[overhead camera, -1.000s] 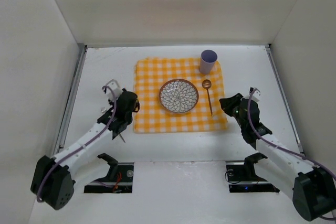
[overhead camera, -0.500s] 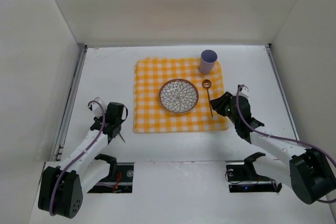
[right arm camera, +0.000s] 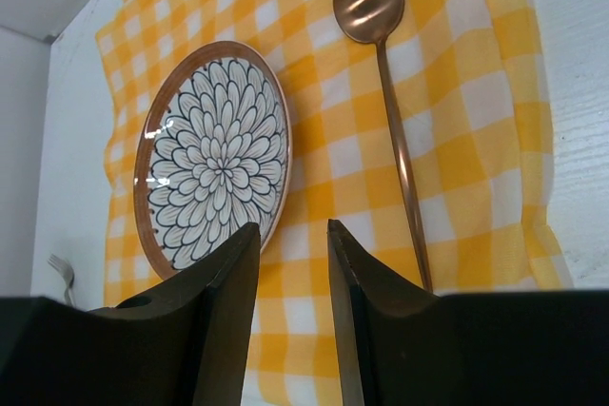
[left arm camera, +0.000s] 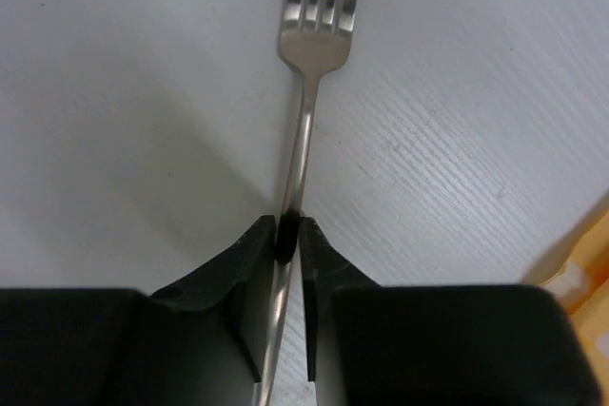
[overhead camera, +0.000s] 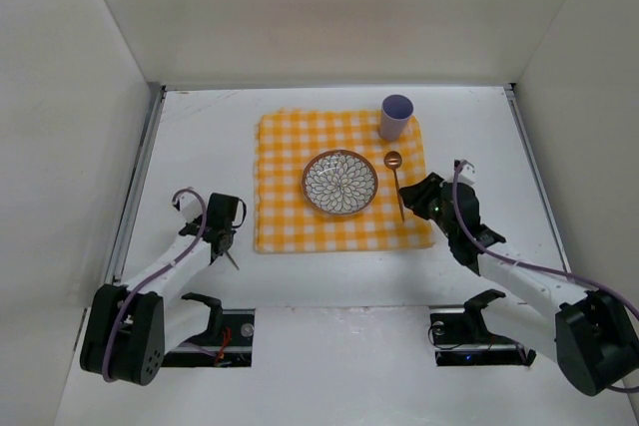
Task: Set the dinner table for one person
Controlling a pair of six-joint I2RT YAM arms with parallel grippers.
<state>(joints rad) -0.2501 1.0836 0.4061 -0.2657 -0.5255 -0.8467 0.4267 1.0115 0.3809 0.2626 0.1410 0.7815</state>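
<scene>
My left gripper [overhead camera: 226, 248] is shut on the handle of a silver fork [left arm camera: 319, 7], just left of the yellow checked cloth [overhead camera: 290, 218] and low over the white dinner table [overhead camera: 190, 137]. In the left wrist view the jaws pinch the handle [left arm camera: 288, 225] with the tines pointing away. A flower-patterned plate [overhead camera: 340, 183] sits mid-cloth, with a copper spoon [overhead camera: 397, 185] to its right and a lilac cup [overhead camera: 396, 117] at the cloth's far right corner. My right gripper [overhead camera: 424, 194] is open and empty at the cloth's right edge, facing the plate [right arm camera: 211, 159] and spoon [right arm camera: 390, 130].
White walls enclose the table on three sides. Metal rails run along the left [overhead camera: 140, 177] and right [overhead camera: 534, 177] edges. The arm bases and black mounts [overhead camera: 215, 321] sit at the near edge. The fork tines show in the right wrist view [right arm camera: 62, 268].
My left arm has moved down, left and toward the near edge to the fork on the table and has just gripped it. My right gripper has moved left to the cloth's right edge, near the spoon handle.
</scene>
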